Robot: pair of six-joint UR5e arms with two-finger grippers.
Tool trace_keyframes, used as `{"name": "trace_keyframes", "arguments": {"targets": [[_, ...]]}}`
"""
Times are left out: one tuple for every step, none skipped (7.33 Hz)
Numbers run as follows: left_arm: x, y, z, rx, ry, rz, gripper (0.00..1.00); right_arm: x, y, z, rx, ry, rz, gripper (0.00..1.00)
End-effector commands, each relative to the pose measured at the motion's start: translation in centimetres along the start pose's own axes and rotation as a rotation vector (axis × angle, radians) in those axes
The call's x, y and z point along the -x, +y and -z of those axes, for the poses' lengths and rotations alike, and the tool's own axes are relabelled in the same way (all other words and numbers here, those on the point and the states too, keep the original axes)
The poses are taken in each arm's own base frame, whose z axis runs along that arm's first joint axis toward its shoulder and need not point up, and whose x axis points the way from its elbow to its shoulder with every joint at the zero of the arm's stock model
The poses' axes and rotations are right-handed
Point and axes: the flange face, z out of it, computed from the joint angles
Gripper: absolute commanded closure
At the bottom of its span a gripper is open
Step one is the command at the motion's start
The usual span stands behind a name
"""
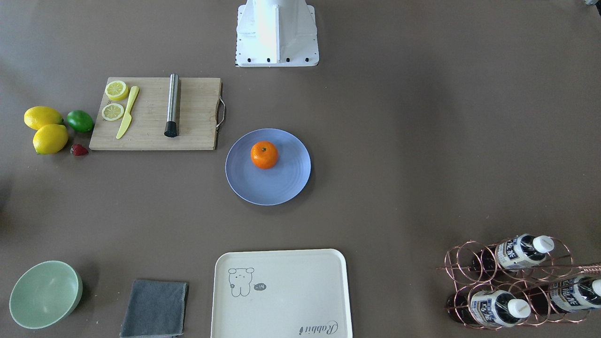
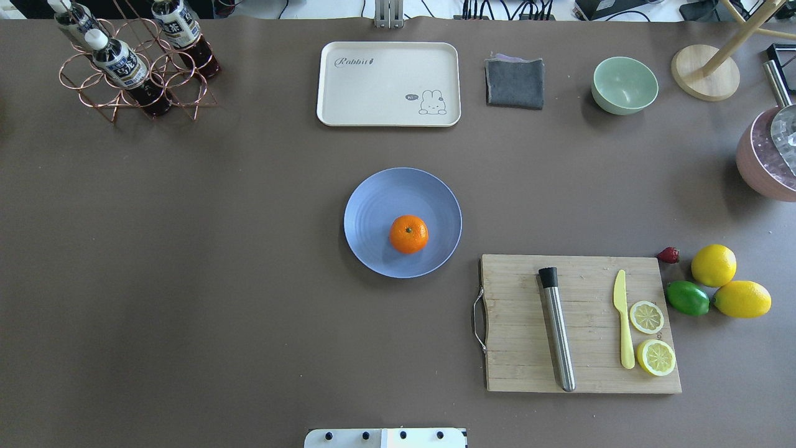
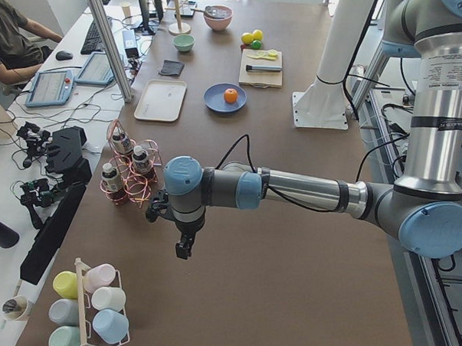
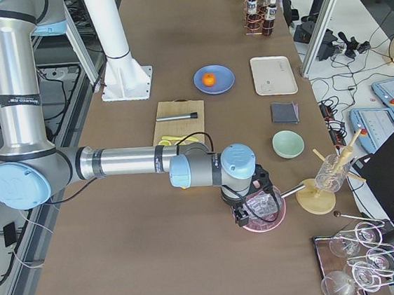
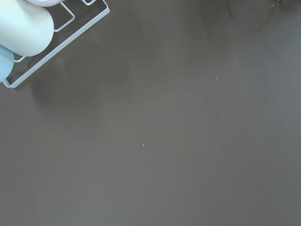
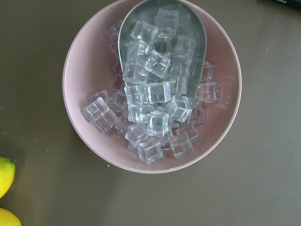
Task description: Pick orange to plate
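Observation:
The orange point(image 2: 408, 234) lies on the periwinkle plate point(image 2: 385, 199) at mid-table, a little toward the robot's side of the plate's middle. Both also show in the front view, the orange point(image 1: 264, 155) on the plate point(image 1: 277, 188). Neither gripper is near them. My left gripper point(image 3: 183, 251) hangs over bare table at the far left end, seen only in the left side view; open or shut, I cannot tell. My right gripper point(image 4: 243, 219) hovers over a pink bowl of ice cubes point(image 6: 150, 89) at the far right end; its state I cannot tell either.
A wooden cutting board point(image 2: 581, 323) with a metal muddler, a yellow knife and lemon slices lies right of the plate. Two lemons point(image 2: 713, 265), a lime point(image 2: 688, 298) and a strawberry sit beside it. The far edge holds a cream tray point(image 2: 388, 84), grey cloth point(image 2: 515, 81), green bowl point(image 2: 624, 84) and bottle rack point(image 2: 134, 62).

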Motion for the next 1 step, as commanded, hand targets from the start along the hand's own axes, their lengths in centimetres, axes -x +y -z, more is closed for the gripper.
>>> {"name": "trace_keyframes", "arguments": {"targets": [[-0.04, 0.02, 0.04, -0.001, 0.0, -0.001, 0.03, 0.0, 0.07, -0.04, 0.0, -0.001, 0.0, 0.0]]}}
